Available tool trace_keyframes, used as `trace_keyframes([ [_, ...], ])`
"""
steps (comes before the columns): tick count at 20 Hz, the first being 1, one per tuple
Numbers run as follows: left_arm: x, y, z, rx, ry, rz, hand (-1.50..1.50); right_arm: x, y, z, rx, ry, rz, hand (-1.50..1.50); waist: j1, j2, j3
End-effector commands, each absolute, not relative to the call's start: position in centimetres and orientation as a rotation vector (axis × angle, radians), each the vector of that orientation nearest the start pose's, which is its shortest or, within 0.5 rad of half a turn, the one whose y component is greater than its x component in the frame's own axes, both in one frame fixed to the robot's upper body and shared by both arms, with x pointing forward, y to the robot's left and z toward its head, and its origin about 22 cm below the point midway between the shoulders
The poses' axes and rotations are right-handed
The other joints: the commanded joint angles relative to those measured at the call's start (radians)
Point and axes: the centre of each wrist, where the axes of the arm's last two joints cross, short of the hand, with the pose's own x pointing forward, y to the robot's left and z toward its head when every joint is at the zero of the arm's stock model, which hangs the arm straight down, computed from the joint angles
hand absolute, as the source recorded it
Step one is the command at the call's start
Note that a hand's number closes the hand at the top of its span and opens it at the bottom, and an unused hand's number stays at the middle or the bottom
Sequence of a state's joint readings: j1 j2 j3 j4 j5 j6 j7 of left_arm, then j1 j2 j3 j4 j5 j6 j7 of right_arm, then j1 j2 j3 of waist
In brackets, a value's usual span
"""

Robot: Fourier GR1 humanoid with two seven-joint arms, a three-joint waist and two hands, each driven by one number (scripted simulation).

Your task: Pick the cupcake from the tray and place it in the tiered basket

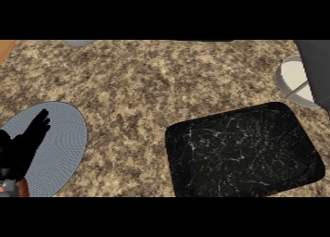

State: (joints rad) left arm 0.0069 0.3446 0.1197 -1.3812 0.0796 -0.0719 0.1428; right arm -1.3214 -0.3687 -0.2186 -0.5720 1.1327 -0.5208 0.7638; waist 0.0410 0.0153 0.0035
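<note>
The black marbled tray (243, 152) lies at the lower right with nothing showing on it. No cupcake is visible anywhere. Part of the tiered basket (293, 78), a white round tier with a grey rim, shows at the right edge. A broad grey shape (321, 69), which looks like my right forearm, runs down the right edge and covers part of the basket. The right hand itself does not show. My left hand (17, 150) rests open at the lower left, fingers straight and pointing up, holding nothing.
A round grey plate (61, 143) lies under and beside the left hand. The speckled stone counter (147, 83) spreads between plate and tray. A grey object (79, 42) and a dark one (202, 40) peek in at the top edge.
</note>
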Motion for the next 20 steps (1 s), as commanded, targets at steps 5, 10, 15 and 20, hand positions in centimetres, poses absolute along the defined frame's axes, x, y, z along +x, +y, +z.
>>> trace_keyframes([
  [5,23.9,35.4,0.5,0.264,-1.227,-0.118,0.0,47.2,-28.7,26.2,-1.442,-1.344,-0.117,1.5,0.016,0.008,-0.002],
  [10,23.8,34.6,-0.6,0.247,-1.224,-0.1,0.0,47.1,-30.6,26.1,-1.837,-0.983,0.381,1.5,0.017,0.008,-0.006],
  [15,22.8,34.0,-1.4,0.232,-1.214,-0.124,0.0,46.9,-31.5,28.1,-1.892,-0.871,0.579,1.5,0.024,0.005,-0.004],
  [20,23.3,34.6,-1.2,0.252,-1.213,-0.114,0.0,45.5,-35.3,30.4,-1.87,-0.914,0.642,1.5,0.002,0.002,-0.003],
])
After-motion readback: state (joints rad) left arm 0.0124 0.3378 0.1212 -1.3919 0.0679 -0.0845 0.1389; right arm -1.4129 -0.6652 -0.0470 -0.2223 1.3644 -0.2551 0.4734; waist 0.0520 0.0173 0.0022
